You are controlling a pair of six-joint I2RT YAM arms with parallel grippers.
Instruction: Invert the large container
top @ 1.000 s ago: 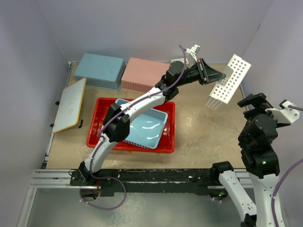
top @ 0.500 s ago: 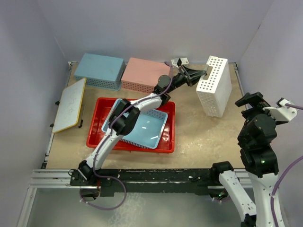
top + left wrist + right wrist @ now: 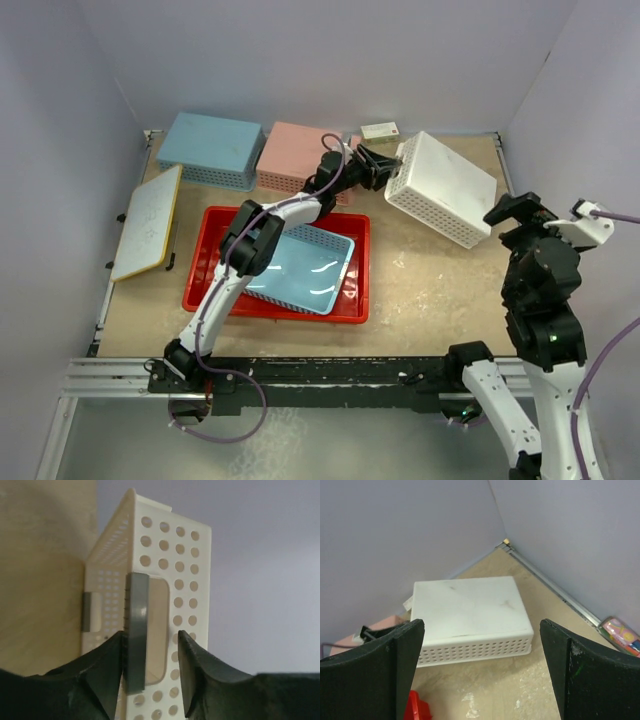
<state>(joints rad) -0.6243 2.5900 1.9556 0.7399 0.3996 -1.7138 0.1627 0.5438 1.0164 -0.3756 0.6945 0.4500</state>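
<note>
A glossy red tray [image 3: 205, 262] lies open side up at the table's centre-left with a light blue basket [image 3: 305, 268] resting inside it; its corner [image 3: 417, 707] shows in the right wrist view. My left gripper [image 3: 383, 165] reaches past the tray to the left end of the large container, a white perforated basket [image 3: 440, 188] bottom up at the back right with that end still off the table. In the left wrist view that gripper [image 3: 152, 635] is open, its jaws straddling the basket's handle wall [image 3: 170, 595] with a gap showing. My right gripper [image 3: 515, 212] hangs open above the table's right side, facing the white basket [image 3: 470, 605].
An upturned blue basket [image 3: 212, 148] and a pink basket [image 3: 298, 155] stand along the back wall. A cream board [image 3: 148, 220] leans at the left edge. A small box [image 3: 380, 130] lies behind the white basket. A colourful packet [image 3: 620, 635] lies beyond the right rail.
The left arm swung the white basket down out of the air and turned it bottom up at the back right. Its jaws then parted. The right arm barely moved.
</note>
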